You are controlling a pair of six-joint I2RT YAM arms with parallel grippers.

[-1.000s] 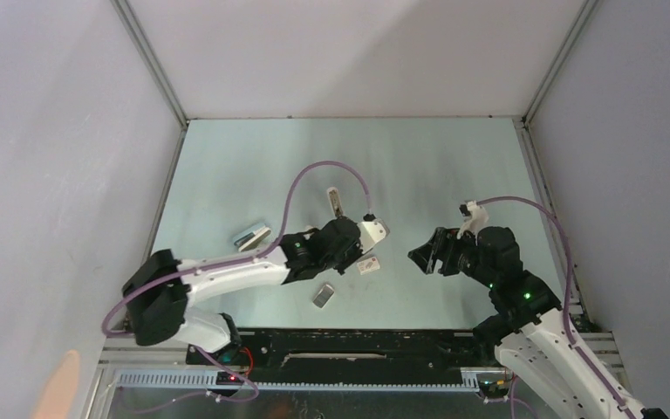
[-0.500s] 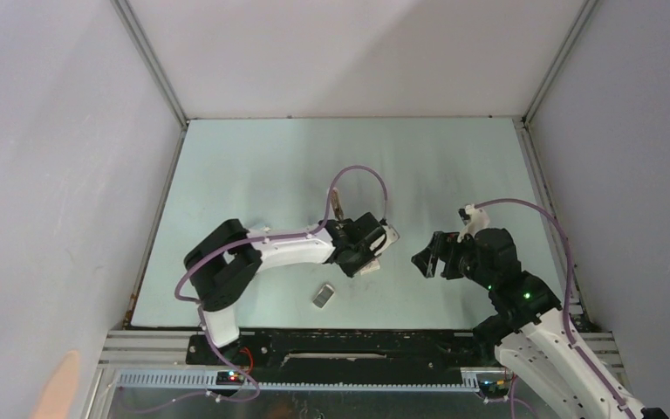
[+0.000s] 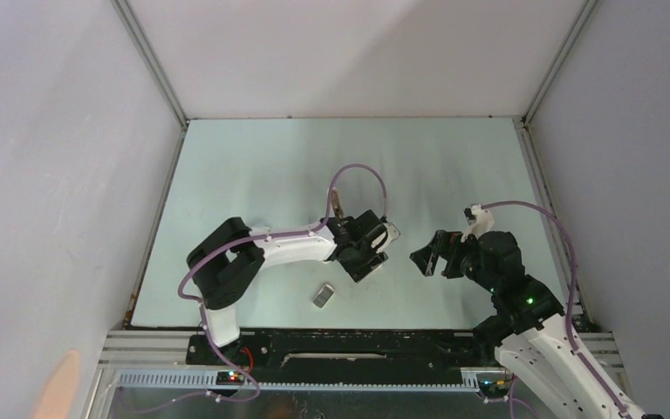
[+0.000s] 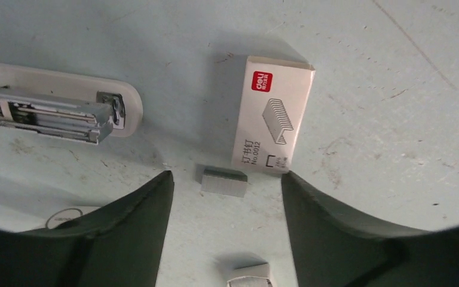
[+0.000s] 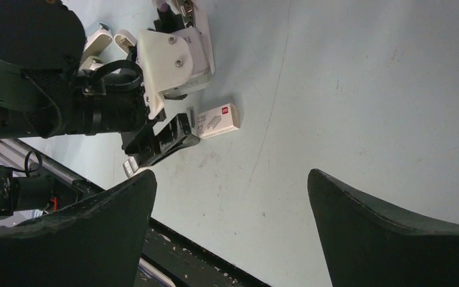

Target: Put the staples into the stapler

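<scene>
1. Quick count of what's on the pale blue-green desk:
   - several staplers, one of them slim white plastic with a metal channel
   - one small flat grey metal block of staples
   - one little white cardboard staple box with a red logo
   - one small silver-and-white piece, lying on its own nearer the front edge
2. The slim white stapler lies flat on the desk with its metal channel showing on top. It's over at the left of my left wrist view, and neither arm is touching it.
3. The staples block lies flat on the desk, right at the near end of the box. It's so close to the box's corner that I can't tell whether the two touch. The slim white stapler is a little way off to one side of it.
4. The left jaws are released. Their two dark fingers straddle the staples block, with bare desk showing on both sides of it, so nothing is gripped.
5. The right jaws are spread wide too. Their two dark fingers have only desk between them. They sit off to the right of the left arm, facing it, apart from all the items.
</scene>
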